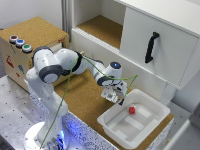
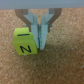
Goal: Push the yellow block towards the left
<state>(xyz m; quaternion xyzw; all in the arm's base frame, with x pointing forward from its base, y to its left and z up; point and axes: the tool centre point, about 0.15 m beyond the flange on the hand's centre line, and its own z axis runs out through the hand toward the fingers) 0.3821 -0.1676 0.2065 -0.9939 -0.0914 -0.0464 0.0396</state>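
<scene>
The yellow block is a small bright cube with a black letter on its face, resting on the cork surface in the wrist view. My gripper is shut, and its fingers stand right beside the block, touching or nearly touching its side. Nothing is held between them. In the exterior view the gripper hangs low over the cork board, next to the white tray's edge. There I cannot make out the block under the hand.
A white tray with a small red block in it sits on the exterior view's right of the gripper. A white cabinet with a black handle stands behind. A cork-topped box with buttons is at the left.
</scene>
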